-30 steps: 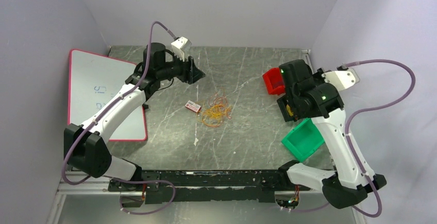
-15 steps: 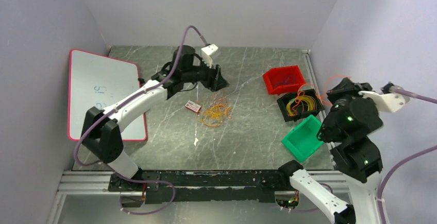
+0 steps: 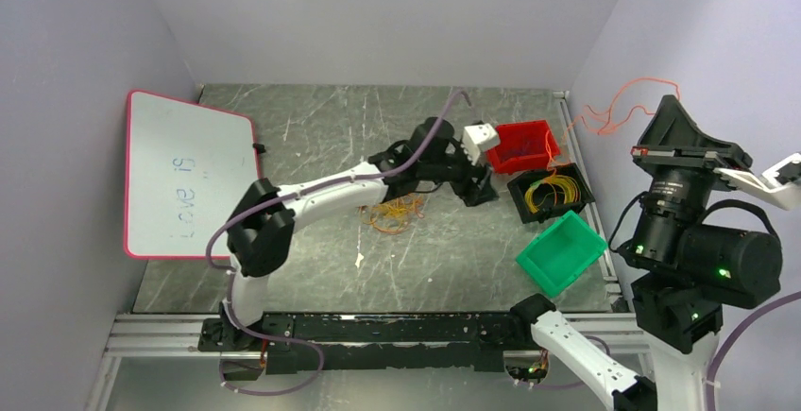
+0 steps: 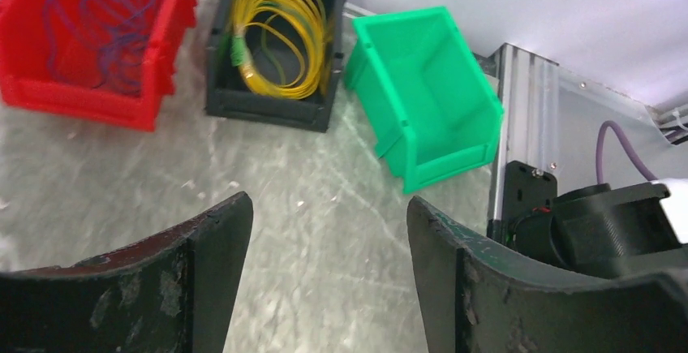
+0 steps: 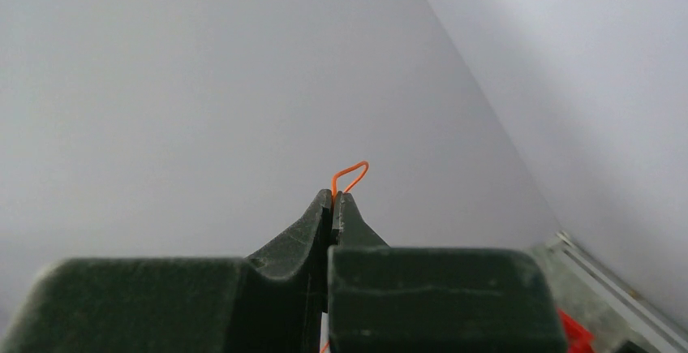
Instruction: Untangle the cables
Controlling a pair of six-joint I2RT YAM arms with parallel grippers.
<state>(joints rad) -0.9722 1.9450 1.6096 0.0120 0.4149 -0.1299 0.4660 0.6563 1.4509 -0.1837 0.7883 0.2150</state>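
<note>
- Right gripper [image 5: 333,199] is clamped tight on one orange cable [image 5: 350,173], raised high beyond the right edge of the worktop [image 3: 312,260]. The slack runs left and down toward the black bin [image 4: 268,114]; its end is unclear.
- Left gripper [image 4: 328,211] has its jaws wide apart and empty, well above the table, left of that bin.
- Cable tangle [image 3: 395,209] lies at worktop centre, to the left of the left gripper. The left arm is much nearer.

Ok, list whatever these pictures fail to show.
- Top view: the left arm covers part of the cable tangle; single strands are too thin to follow.
- Top view: whiteboard writing is too small to read.
- Right wrist view: the shut right hand hides most of the orange cable.
- Left wrist view: the tangle lies outside the frame.
</note>
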